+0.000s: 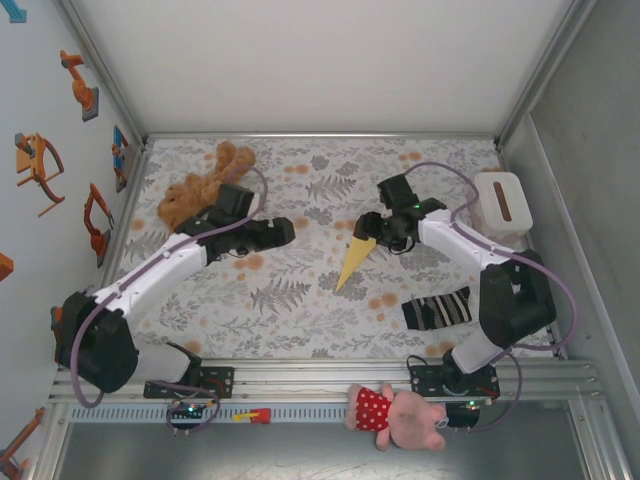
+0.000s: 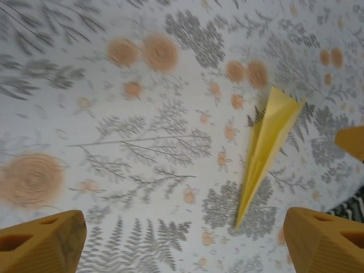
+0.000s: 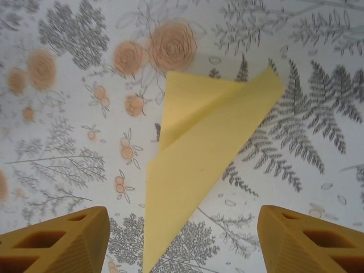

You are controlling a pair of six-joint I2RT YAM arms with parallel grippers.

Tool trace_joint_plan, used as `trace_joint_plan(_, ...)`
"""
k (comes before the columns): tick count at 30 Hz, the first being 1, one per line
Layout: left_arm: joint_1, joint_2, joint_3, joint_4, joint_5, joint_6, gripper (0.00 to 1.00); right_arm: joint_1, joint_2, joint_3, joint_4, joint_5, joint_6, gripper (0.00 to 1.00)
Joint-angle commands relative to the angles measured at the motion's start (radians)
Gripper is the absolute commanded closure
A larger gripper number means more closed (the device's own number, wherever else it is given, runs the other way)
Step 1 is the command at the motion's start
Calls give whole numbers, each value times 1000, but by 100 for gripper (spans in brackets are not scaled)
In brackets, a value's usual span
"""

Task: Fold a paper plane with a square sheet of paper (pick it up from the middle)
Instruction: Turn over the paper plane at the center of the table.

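Table: floral cover, grey ferns, orange blooms.
Paper plane: flat on cover, between right fingers, ahead of left fingers.
Brown teddy: behind left fingers.
Striped sock: behind right fingers.
White box: well right of right fingers.

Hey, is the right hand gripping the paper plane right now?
No, the right hand is wide open and the plane lies on the table, clear of both fingers.
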Motion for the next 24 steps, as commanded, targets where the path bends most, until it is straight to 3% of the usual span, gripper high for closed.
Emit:
trace_joint_plan(1,32,-65,-41,-54,-91,31,4,71,65,75,-100,172,126,32)
trace_joint_plan(3,50,-90,-59,-51,-94,41,1,110,108,115,-119,214,182,34)
trace_joint_plan(13,104,-146,-109,-48,-77,91,4,178,294,250,-183,264,314,45)
trace_joint_plan(18,103,-146,-131,-38,-92,89,4,182,303,251,-205,300,354,49)
trace_joint_plan(24,103,-149,-140,-40,-105,89,4,183,300,254,-240,331,389,61)
